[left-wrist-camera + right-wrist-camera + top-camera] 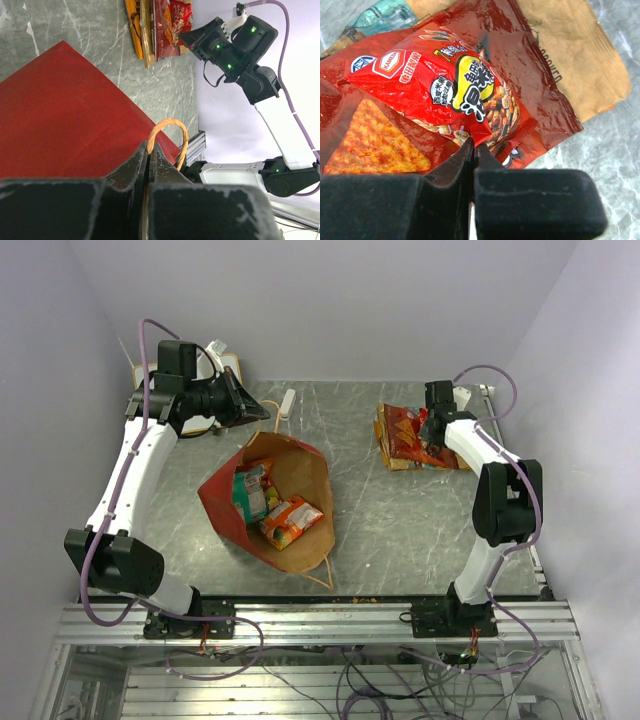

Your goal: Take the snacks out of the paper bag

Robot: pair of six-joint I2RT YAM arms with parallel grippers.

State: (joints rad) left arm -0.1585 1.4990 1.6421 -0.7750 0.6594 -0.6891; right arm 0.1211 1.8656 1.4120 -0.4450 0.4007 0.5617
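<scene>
grey marble surface (400, 530) is occupied at centre by the open paper bag (215, 495), snacks (290, 520) left inside. a red packet (445, 90) is pinched by the closed right gripper (472, 145) over the pile (400, 445); release seems called for next. the left gripper (148, 147) is shut at the bag's rim.

The paper bag (225, 502) lies slumped and open, red outside, brown kraft inside showing from above; a tan cord handle (322, 578) trails at its near edge; inside the bag a teal packet (250, 492) and an orange packet (292, 520) lie overlapping; well off to the right of the bag, more snacks (405, 438) lie heaped flat; a glossy red packet (440, 95) lies topmost, a tan packet (580, 60) under it.
</scene>
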